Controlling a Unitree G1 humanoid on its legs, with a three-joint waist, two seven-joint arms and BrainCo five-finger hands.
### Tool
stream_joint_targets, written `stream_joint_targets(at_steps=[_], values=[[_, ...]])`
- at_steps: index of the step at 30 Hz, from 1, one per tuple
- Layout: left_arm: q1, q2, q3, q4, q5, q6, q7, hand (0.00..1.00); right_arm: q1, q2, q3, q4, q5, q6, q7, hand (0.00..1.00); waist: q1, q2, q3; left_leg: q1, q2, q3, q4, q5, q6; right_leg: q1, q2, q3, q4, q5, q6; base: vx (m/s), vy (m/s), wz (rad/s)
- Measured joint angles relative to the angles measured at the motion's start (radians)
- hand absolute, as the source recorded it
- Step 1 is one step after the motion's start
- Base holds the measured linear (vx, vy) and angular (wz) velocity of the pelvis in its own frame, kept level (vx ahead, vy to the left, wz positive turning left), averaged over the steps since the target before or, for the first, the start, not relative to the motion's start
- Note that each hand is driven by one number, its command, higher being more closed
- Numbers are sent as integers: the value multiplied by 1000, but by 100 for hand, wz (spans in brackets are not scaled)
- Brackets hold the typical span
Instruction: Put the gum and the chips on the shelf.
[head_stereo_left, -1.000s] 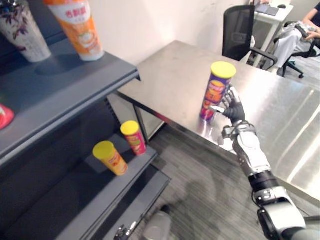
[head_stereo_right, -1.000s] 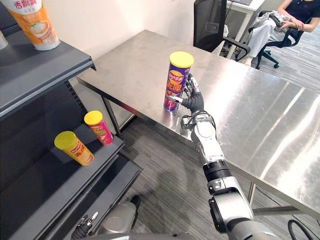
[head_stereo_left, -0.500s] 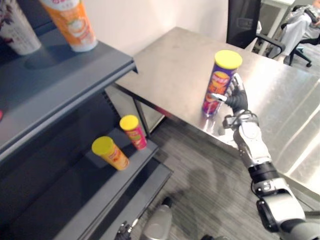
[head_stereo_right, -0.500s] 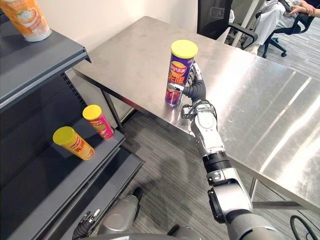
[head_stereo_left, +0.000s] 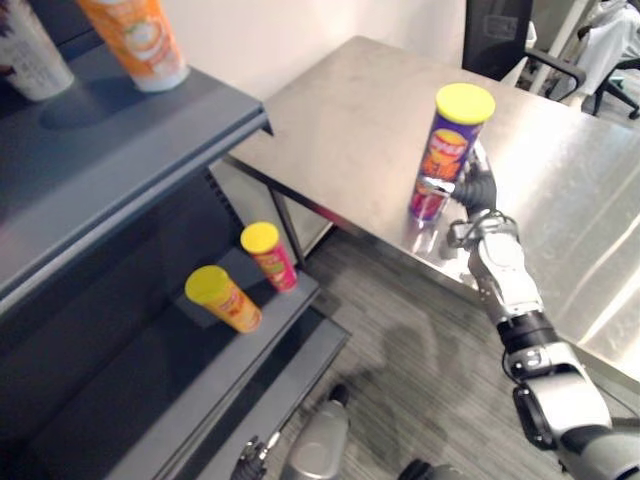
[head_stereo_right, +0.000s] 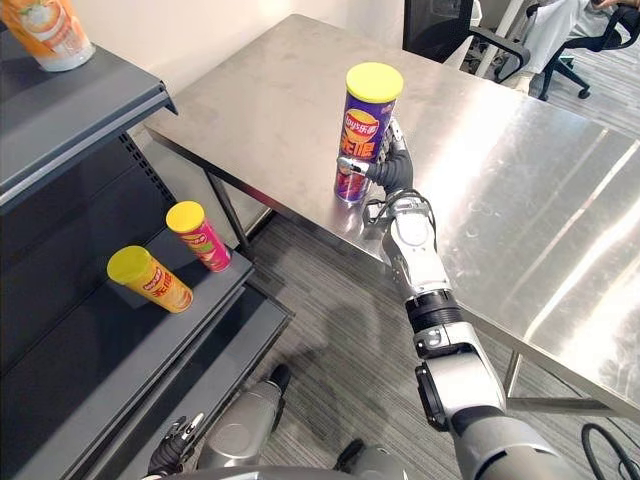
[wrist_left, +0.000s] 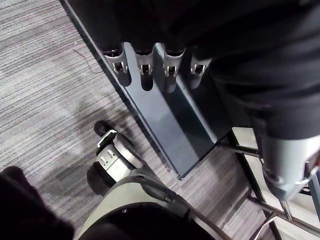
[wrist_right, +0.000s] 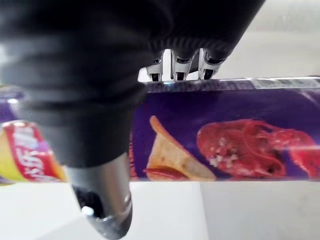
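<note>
Tall purple chips tube (head_stereo_right: 365, 130), round, with flat yellow lid, upright near edge of brushed-steel worktop (head_stereo_right: 520, 180). Right hand (head_stereo_right: 392, 172) at its 5 o'clock, thumb and fingers open round glossy wall. Left hand (wrist_left: 144, 67) slack, fingers straight, above ribbed grey floor (wrist_left: 45, 100). Dark metal shelf (head_stereo_right: 60, 110) at 9 o'clock.

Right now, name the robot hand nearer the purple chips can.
Right. The right robot hand is closing on the purple chips can on the table; the left robot hand hangs low by the shelf.
</note>
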Motion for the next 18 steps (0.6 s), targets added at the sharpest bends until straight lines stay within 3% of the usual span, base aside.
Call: stream_joint_targets(at_steps=[18], values=[[-4, 9, -30, -8, 0, 2, -1, 0, -46, 0, 23, 22, 3, -1, 12, 100, 0, 11, 15, 1, 2, 0, 2, -2, -2, -1, -2, -1, 15, -12, -4, 0, 0, 0]])
